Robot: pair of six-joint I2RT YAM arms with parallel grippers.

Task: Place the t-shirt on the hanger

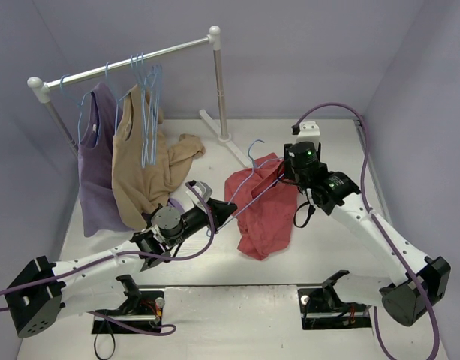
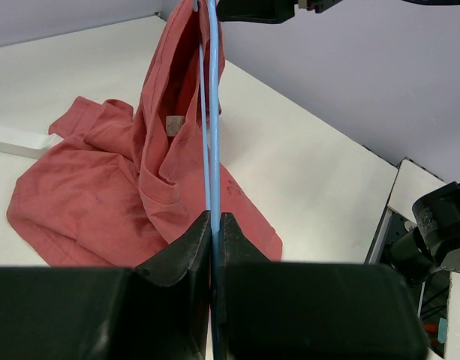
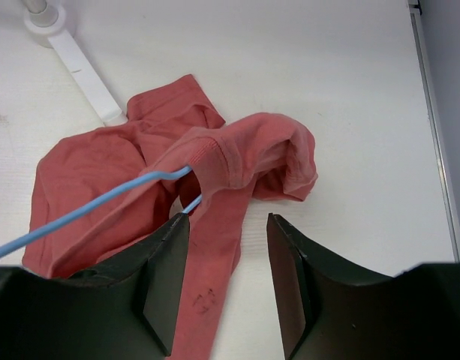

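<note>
1. The t-shirt (image 1: pixel 267 216), coral red, lay heaped on the table (image 1: pixel 214 264). It was right under the right pincer (image 3: pixel 228 225) and out ahead of the left pincer (image 2: pixel 214 221), with its collar lifted off the surface toward the right pincer.
2. The hanger (image 2: pixel 214 112), thin light-blue wire, ran forward and up from the left pincer's tips into that raised collar. Its hook stood free outside the cloth, to the left of the right pincer.
3. The left pincer was clenched on the hanger, the wire nipped between its two fingers.
4. The right pincer stood released, fingers apart, with a strip of red cloth and some bare table showing in the gap. I could not tell whether either finger touched the cloth.
5. Well beyond the left pincer, off to its left, a rail (image 1: pixel 124 64) carried spare hangers (image 1: pixel 148 112), a tan garment (image 1: pixel 139 165) and a lilac top (image 1: pixel 94 172).
</note>
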